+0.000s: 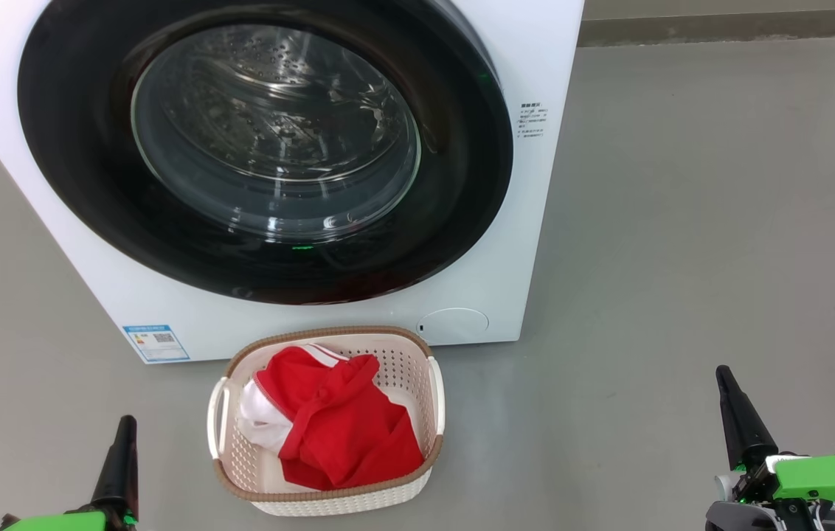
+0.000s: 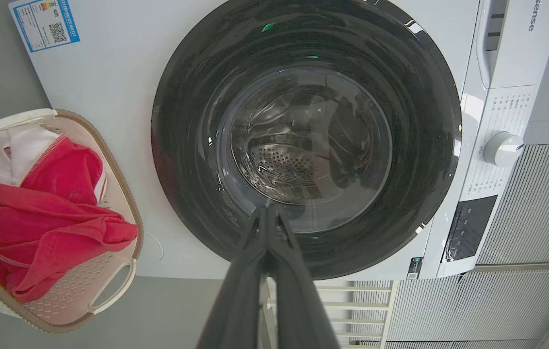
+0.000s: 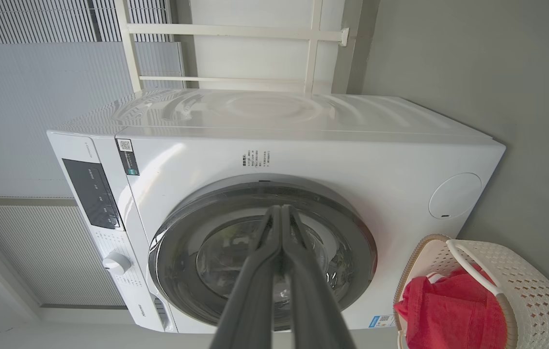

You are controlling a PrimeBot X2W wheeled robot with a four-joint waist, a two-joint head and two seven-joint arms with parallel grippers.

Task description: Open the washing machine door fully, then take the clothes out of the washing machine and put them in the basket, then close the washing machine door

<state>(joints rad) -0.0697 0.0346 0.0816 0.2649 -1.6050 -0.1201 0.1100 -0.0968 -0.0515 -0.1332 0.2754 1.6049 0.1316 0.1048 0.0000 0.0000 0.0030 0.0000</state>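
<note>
Status check, all three views.

**Door:** the large round glossy black washing machine door with the bulging clear glass window [image 1: 266, 140] lies flat against the front of the big white front-loading washing machine [image 1: 510, 243]. In the right wrist view I see no gap along its edge. I judge it closed. I cannot tell from here whether the latch has caught.

**Drum:** through the glass, the steel perforated drum [image 2: 284, 165] shows bare metal and no red fabric. I judge it emptied, though the glass hides the lowest part of the drum.

**Clothes:** the bright red jersey clothes with white trim [image 1: 336, 428] lie heaped inside the small cream-white perforated plastic basket with the brown woven-look rim [image 1: 406, 369]. The basket stands on the grey floor [image 1: 683, 221] just in front of the machine, below the door. Nothing hangs over the rim and no garment lies on the floor.

**Fingers:**
- My left gripper [image 2: 267, 213] has its two long dark fingers pressed together with nothing between them.
- My right gripper [image 3: 282, 211] is the same, tips meeting and empty.
- In the head view both sit low at the bottom corners, well apart from the door and the basket, touching nothing.

**Progress:** opening, unloading and closing all read as done. The one open item is the latch, and a light push on the door rim would settle it. Otherwise I log the task as complete.
</note>
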